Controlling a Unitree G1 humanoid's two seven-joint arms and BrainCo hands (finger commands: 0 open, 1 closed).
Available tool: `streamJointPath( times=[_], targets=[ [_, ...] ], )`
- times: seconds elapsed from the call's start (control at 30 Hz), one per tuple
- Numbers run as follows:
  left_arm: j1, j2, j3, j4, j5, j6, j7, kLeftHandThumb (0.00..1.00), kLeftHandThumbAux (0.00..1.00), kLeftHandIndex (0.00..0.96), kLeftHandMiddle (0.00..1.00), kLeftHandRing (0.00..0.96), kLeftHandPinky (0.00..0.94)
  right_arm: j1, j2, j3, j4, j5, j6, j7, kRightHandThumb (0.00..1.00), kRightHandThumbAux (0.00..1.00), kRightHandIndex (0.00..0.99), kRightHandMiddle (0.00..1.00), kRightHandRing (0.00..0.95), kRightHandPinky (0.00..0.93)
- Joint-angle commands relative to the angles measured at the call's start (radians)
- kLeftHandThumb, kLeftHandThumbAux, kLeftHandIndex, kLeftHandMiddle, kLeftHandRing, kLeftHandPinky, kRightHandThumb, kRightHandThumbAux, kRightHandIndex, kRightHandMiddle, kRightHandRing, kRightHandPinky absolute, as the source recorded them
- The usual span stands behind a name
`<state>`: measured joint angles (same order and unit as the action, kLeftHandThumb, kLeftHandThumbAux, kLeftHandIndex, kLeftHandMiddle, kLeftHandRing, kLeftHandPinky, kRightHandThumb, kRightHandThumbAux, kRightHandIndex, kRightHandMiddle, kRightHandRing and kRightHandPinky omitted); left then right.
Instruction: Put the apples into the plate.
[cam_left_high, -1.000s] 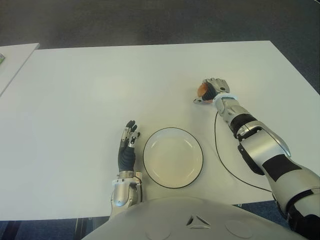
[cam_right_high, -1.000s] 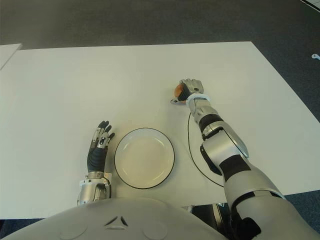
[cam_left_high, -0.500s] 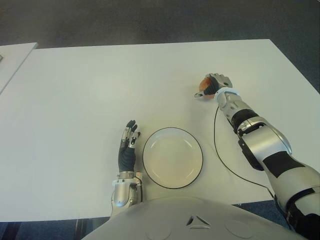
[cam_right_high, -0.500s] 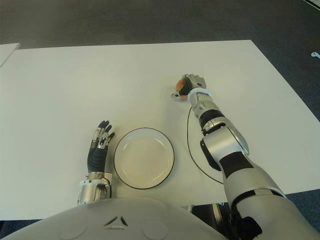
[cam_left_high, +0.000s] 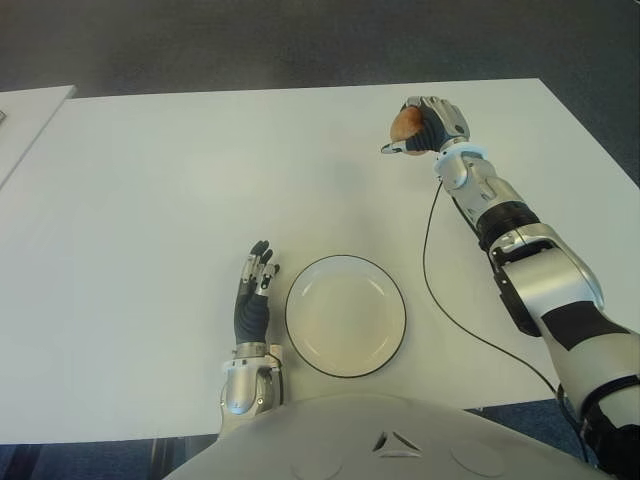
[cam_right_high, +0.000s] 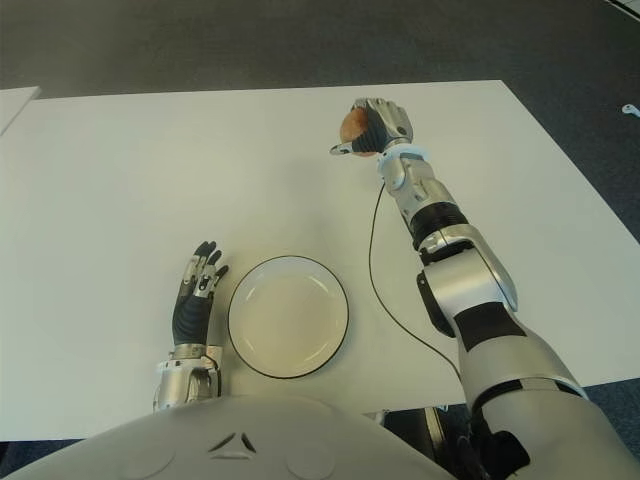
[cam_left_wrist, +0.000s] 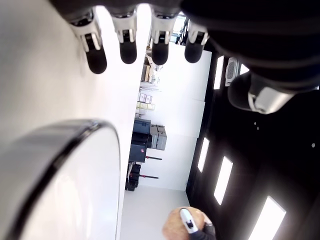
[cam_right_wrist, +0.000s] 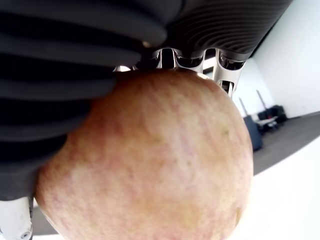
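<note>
A reddish-yellow apple (cam_left_high: 405, 122) is held up off the white table (cam_left_high: 150, 200) at the far right, with my right hand (cam_left_high: 428, 122) curled around it. In the right wrist view the apple (cam_right_wrist: 150, 160) fills the picture under the dark fingers (cam_right_wrist: 80, 50). A white plate with a dark rim (cam_left_high: 297, 340) sits bare near the table's front edge, well to the left of and nearer than the apple. My left hand (cam_left_high: 254, 290) shows just left of the plate with its fingers straight and holding nothing.
A thin black cable (cam_left_high: 440, 300) runs across the table from my right wrist toward the front edge, passing right of the plate. Another white table's corner (cam_left_high: 30, 110) shows at the far left. Dark floor lies beyond the far edge.
My right hand has lifted the apple off the table and carried it up and away from me. The left hand and the plate have stayed where they were.
</note>
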<state>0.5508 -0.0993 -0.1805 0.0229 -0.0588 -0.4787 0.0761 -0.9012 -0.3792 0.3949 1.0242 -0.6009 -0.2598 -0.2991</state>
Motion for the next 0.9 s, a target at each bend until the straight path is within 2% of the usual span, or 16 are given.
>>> streamJointPath(
  times=[0.03, 0.17, 0.3, 0.4, 0.47, 0.6, 0.7, 0.83, 0.9],
  targets=[
    [-0.008, -0.047, -0.003, 0.034, 0.007, 0.016, 0.021, 0.114, 0.345, 0.048, 0.062, 0.038, 0.068, 0.032, -0.015, -0.002, -0.044, 0.007, -0.058, 0.027, 0.715, 0.715, 0.44, 0.879, 0.846, 0.841],
    [-0.014, -0.049, -0.006, 0.039, 0.003, 0.015, 0.021, 0.111, 0.339, 0.046, 0.065, 0.041, 0.07, 0.051, -0.026, -0.001, -0.086, 0.009, -0.109, 0.056, 0.718, 0.714, 0.44, 0.88, 0.846, 0.843],
    [-0.019, -0.05, -0.006, 0.044, -0.003, 0.018, 0.021, 0.114, 0.329, 0.05, 0.07, 0.046, 0.069, 0.138, -0.063, -0.011, -0.266, 0.037, -0.169, 0.138, 0.723, 0.712, 0.441, 0.876, 0.844, 0.838],
    [-0.021, -0.049, -0.006, 0.045, -0.005, 0.02, 0.021, 0.115, 0.325, 0.05, 0.068, 0.043, 0.064, 0.179, -0.078, -0.024, -0.358, 0.048, -0.168, 0.187, 0.725, 0.712, 0.441, 0.874, 0.844, 0.837],
    [-0.022, -0.048, -0.005, 0.049, -0.01, 0.022, 0.018, 0.114, 0.323, 0.049, 0.063, 0.039, 0.06, 0.245, -0.103, -0.03, -0.495, 0.071, -0.178, 0.259, 0.726, 0.712, 0.441, 0.869, 0.841, 0.829],
    [-0.028, -0.044, -0.002, 0.055, -0.007, 0.023, 0.018, 0.11, 0.319, 0.048, 0.06, 0.036, 0.058, 0.325, -0.129, -0.036, -0.645, 0.092, -0.182, 0.348, 0.725, 0.712, 0.441, 0.853, 0.83, 0.807],
    [-0.032, -0.043, 0.0, 0.058, -0.007, 0.027, 0.019, 0.11, 0.311, 0.051, 0.063, 0.039, 0.061, 0.361, -0.137, -0.041, -0.709, 0.093, -0.176, 0.387, 0.723, 0.714, 0.441, 0.84, 0.82, 0.799],
    [-0.037, -0.046, -0.002, 0.058, -0.003, 0.034, 0.02, 0.109, 0.302, 0.054, 0.065, 0.041, 0.063, 0.452, -0.155, -0.054, -0.843, 0.083, -0.168, 0.419, 0.721, 0.715, 0.441, 0.835, 0.82, 0.808],
    [-0.039, -0.047, -0.004, 0.056, -0.011, 0.038, 0.015, 0.112, 0.301, 0.061, 0.065, 0.04, 0.06, 0.497, -0.148, -0.057, -0.926, 0.089, -0.158, 0.442, 0.719, 0.715, 0.44, 0.836, 0.822, 0.808]
  ],
)
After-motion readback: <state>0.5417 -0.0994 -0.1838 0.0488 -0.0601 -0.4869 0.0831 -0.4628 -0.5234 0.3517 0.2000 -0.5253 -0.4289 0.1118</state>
